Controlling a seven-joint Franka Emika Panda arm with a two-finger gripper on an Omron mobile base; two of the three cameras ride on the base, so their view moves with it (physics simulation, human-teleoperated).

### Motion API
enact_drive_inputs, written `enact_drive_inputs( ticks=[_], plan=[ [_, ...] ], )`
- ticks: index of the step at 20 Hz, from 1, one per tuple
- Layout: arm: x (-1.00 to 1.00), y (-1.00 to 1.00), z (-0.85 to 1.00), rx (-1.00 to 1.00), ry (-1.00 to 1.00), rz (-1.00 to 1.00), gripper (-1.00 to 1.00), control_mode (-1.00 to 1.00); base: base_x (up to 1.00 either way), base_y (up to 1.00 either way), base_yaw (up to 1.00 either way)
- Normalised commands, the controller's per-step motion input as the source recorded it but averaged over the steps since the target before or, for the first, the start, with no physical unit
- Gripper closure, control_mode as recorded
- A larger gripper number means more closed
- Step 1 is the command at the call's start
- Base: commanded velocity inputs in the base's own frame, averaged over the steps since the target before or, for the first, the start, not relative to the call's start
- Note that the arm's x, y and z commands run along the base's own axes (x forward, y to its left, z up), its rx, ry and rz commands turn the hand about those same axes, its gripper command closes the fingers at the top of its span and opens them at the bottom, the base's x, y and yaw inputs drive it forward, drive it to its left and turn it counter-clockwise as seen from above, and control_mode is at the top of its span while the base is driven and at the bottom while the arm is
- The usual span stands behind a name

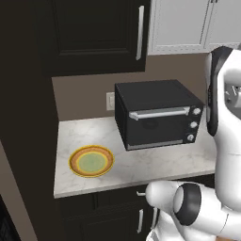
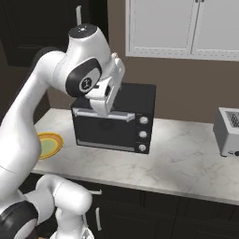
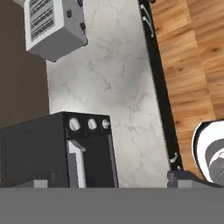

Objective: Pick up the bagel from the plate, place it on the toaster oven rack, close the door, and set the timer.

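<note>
The gripper (image 3: 113, 180) is wide open and holds nothing. It hangs up high, over the front of the toaster oven (image 1: 157, 113), with its two tips far apart.

The plate (image 1: 91, 161) sits on the counter (image 1: 141, 164), to the left of the oven and near the counter's front edge. I cannot tell where the bagel is. The door (image 1: 157, 132) is shut, and its dark glass hides what is inside.

I think the bagel is small and light. It is probably a bit soft, so a hard squeeze could squash it. The shiny glaze may be slippery. The best hold would be a gentle pinch across the ring, one tip on each outer side.

The door looks stiff and flat. The long silver handle (image 1: 159, 113) along its top is the place to grab or push it. The three round knobs (image 1: 193, 124) sit in a column on the right of the door, close together, so it would be easy to bump the wrong one.

There is lots of bare counter in front of the oven and to its right. A grey toaster (image 2: 228, 130) stands well apart on the right. The plate has a low rim, so coming straight down from above looks safest
</note>
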Motion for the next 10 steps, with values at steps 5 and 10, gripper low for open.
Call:
enact_drive_inputs(
  ticks=[5,10],
  plan=[
    [-0.51,0.14,-1.0,-0.23,-0.03,0.31,-1.0,-1.0,0.0,0.0,0.0],
    [-0.11,0.05,-0.91,-0.13,-0.13,0.31,-1.0,-1.0,0.0,0.0,0.0]
  ],
)
